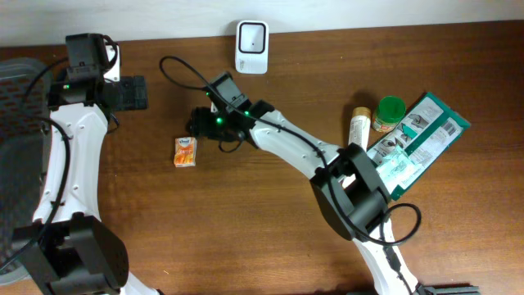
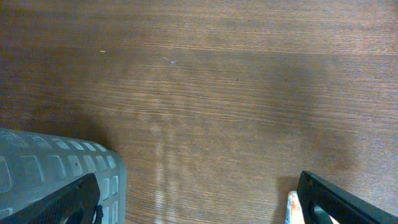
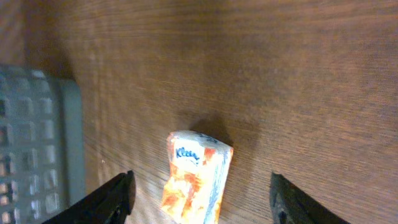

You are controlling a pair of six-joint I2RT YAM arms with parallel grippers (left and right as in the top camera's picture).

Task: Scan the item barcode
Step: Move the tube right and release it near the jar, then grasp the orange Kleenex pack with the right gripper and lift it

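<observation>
**A:** Where is the pack (image 1: pixel 186 152) right now?

**B:** It lies flat on the bench (image 1: pixel 246 238), left of centre. The scanner (image 1: pixel 251 47) stands at the far edge, off to the pack's right.

**A:** Which arm do I use?

**B:** The right one. On my wrist feed the right gripper (image 3: pixel 200 177) hangs over the pack with its fingers spread, one on each side. There is bare wood showing in both gaps, so it pinches nothing. The left gripper (image 2: pixel 199 180) is spread wide too and is empty. It sits well apart towards the far left, beside the basket (image 2: pixel 56 165), and I see only a corner of the pack at the edge of its view.

**A:** How does the pack lie against the fingers?

**B:** Its long axis runs near to far with a slight tilt, so it crosses the line between the fingers. I judge that closing would take it across the short width, which is the grip I want. From overhead the pack sits just to the near-left of the wrist, so I may need a small nudge that way before I lower.

**A:** Can you see a barcode?

**B:** No. Only the printed top face shows, so I cannot tell which side carries it.
</observation>
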